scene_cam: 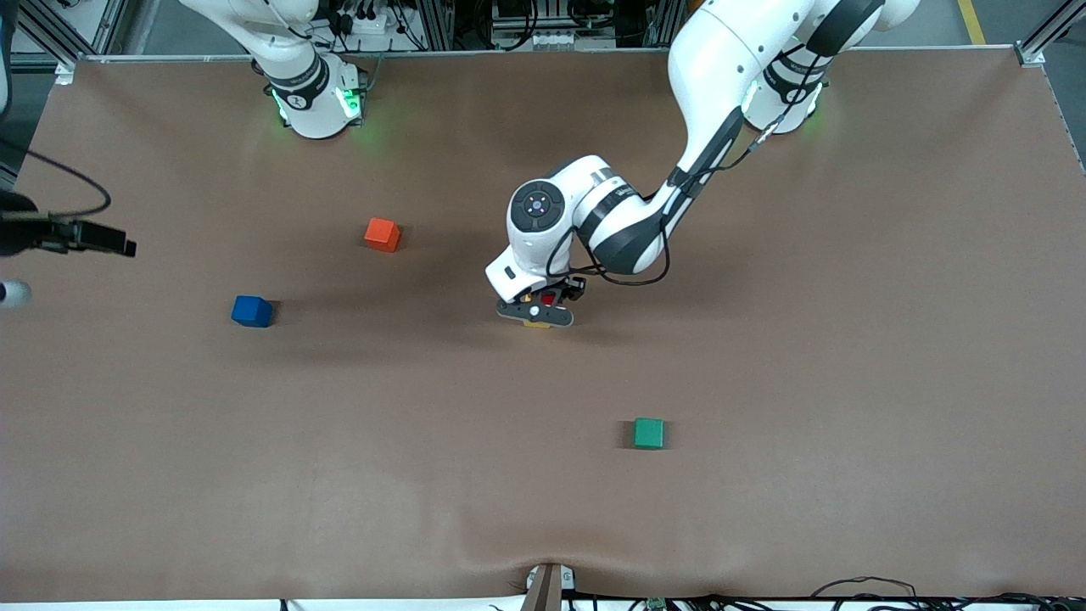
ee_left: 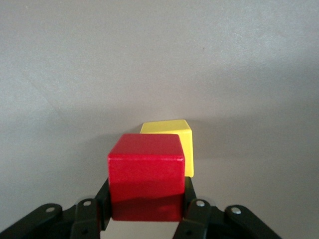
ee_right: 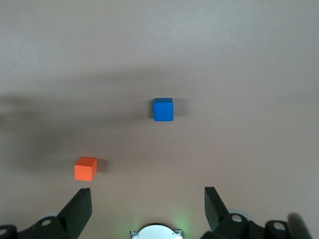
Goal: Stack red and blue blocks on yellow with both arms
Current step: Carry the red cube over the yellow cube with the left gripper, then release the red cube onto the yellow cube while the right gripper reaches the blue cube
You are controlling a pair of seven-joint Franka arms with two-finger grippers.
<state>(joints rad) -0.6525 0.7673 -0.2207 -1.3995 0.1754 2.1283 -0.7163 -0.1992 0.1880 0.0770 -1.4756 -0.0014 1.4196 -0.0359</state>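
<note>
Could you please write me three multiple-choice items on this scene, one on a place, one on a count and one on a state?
1. Where does the green cube lie compared with the blue cube?
A. nearer to the front camera
B. on top of it
C. touching it

2. How many cubes show in all?
A. three
B. five
C. seven

3. What is the left gripper doing?
A. standing open over the orange cube
B. shut on the red cube
C. shut on the blue cube

Answers:
1 A: green sits lower in the front view.
2 B: blue, green, orange, red and yellow.
3 B: the left wrist view shows its fingers clamping red, close by yellow; the right gripper is open, high above the table.
</note>
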